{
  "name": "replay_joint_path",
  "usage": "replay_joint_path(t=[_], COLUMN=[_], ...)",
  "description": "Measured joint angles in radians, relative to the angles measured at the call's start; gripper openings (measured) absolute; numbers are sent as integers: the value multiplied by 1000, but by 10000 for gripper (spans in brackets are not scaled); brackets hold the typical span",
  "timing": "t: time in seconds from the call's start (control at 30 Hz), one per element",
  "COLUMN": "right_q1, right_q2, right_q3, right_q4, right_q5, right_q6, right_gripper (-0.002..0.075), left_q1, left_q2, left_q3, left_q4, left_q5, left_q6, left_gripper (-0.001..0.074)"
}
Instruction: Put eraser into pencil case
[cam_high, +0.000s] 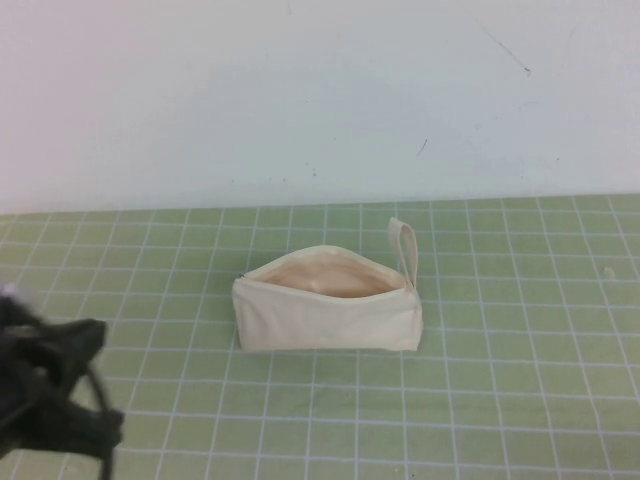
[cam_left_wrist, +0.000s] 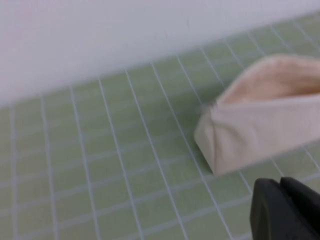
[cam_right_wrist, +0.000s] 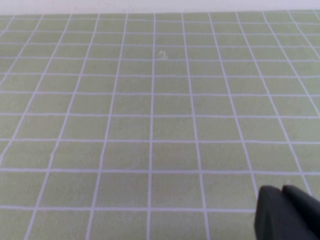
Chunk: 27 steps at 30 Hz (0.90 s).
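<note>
The pencil case (cam_high: 328, 312) is a cream-white zip pouch lying on the green grid mat at the middle. Its zip is open and the beige lining (cam_high: 325, 275) shows. Its loop strap (cam_high: 404, 250) points to the far right. The eraser does not show in any view. My left gripper (cam_high: 60, 385) is raised at the near left, apart from the pouch. In the left wrist view the left gripper (cam_left_wrist: 282, 200) has its fingers together and empty, well away from the pouch. My right gripper (cam_right_wrist: 285, 205) is out of the high view, fingers together over bare mat.
The green grid mat (cam_high: 500, 400) covers the table up to a white wall (cam_high: 320, 100) at the back. A tiny pale speck (cam_high: 608, 271) lies on the mat at the far right; it also shows in the right wrist view (cam_right_wrist: 161, 53).
</note>
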Motion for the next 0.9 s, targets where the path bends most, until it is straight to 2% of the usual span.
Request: replay_joint_path(t=[0.2,0.57,0.73,0.9], right_q1=[0,0,0,0], right_q2=[0,0,0,0], right_q3=[0,0,0,0], right_q4=[0,0,0,0], right_q5=[0,0,0,0], right_q6=[0,0,0,0], right_gripper=[-1,-1,-1,-1], left_q1=[141,373,410,410], left_q2=[-241,-683,-776,-778], left_q3=[154,537,564,562], left_q4=[-188,-244,-285,-294], left_q5=[-112,-88,37,52], left_q6=[294,326,326,326], left_gripper=[-1,-1,-1,-1])
